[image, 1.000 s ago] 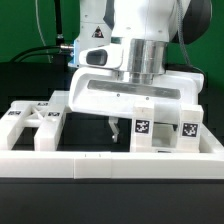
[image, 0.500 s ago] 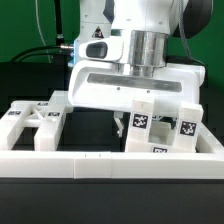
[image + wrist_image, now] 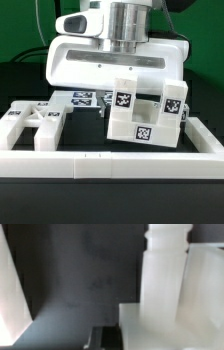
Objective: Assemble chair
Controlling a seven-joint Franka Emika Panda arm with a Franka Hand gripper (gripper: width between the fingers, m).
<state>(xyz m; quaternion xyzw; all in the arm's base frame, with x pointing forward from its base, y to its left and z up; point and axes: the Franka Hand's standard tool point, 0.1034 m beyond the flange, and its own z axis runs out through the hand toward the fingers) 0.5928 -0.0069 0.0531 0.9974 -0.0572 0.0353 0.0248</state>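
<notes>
In the exterior view my gripper (image 3: pixel 128 86) is shut on the chair (image 3: pixel 145 118), a partly joined white block assembly with black-and-white tags on its faces. The assembly hangs tilted, just above the black table, and partly covers my fingers. Another white chair piece (image 3: pixel 30 126), with a cross-shaped top, lies at the exterior view's left inside the rail. In the wrist view the held white piece (image 3: pixel 165 297) fills one side very close and blurred, with dark table behind it and a dark finger (image 3: pixel 100 339) at the picture's edge.
A long white border rail (image 3: pixel 110 160) runs along the front and up the right side of the work area. The marker board (image 3: pixel 85 98) lies flat behind the held assembly. A green backdrop and black cables stand behind the arm.
The arm has moved toward the exterior view's left and risen. The chair assembly, which stood on the table against the rail, has come up with it and tipped.
</notes>
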